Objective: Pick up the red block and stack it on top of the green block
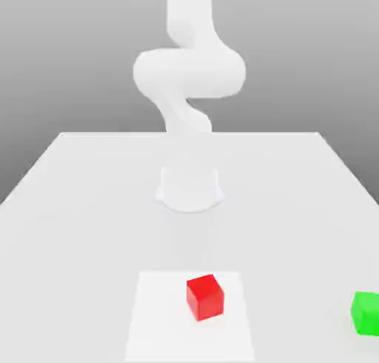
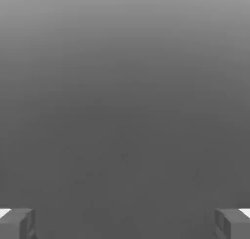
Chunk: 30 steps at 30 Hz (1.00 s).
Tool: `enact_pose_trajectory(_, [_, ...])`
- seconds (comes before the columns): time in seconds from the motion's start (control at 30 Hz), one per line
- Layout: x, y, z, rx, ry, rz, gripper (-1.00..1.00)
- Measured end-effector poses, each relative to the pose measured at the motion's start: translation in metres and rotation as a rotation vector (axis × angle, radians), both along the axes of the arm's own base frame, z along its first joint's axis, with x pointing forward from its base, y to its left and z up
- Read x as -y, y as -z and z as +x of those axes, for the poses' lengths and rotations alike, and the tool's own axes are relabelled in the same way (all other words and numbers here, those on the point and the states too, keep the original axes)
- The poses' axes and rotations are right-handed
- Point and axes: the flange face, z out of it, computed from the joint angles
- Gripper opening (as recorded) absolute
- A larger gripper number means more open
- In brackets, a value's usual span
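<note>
White tabletop (image 1: 89,206) is being surveyed: red block (image 1: 205,296) lower centre, green block (image 1: 366,312) lower right, both untouched, while the gripper (image 2: 125,223) is being held wide apart and empty, so a descent onto red is being called for.

White table (image 1: 74,206): red block (image 1: 204,297), green block (image 1: 366,312), arm base (image 1: 189,188).

Simulated test bench, not a real room. Plain white table (image 1: 74,206) against a flat grey gradient backdrop, no walls, floor or furnishings. White arm (image 1: 189,80) rises from a round base (image 1: 189,190) at table centre, surfaces smooth and textureless. Paler square patch (image 1: 159,317) on the tabletop. Two plain untextured cubes: red block (image 1: 205,297) and green block (image 1: 366,313). Uniform, render-like shading.
</note>
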Motion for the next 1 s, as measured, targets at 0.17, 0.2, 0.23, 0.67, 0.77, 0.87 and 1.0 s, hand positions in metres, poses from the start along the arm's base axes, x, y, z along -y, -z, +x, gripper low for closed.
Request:
enact_pose_trajectory(0.17, [-0.007,0.117,0.052,-0.184,-0.076,-0.051,0.00])
enact_pose_trajectory(0.2, [-0.009,0.141,0.058,-0.218,-0.092,-0.059,0.00])
enact_pose_trajectory(0.23, [-0.010,0.164,0.063,-0.253,-0.108,-0.067,0.00])
enact_pose_trajectory(0.67, [-0.025,0.443,0.021,-0.686,-0.335,-0.131,0.00])
enact_pose_trajectory(0.77, [-0.024,0.478,0.016,-0.705,-0.343,-0.132,0.00])
enact_pose_trajectory(0.87, [-0.024,0.510,0.015,-0.708,-0.344,-0.132,0.00])
enact_pose_trajectory(1.0, [-0.024,0.515,0.014,-0.708,-0.344,-0.132,-1.00])
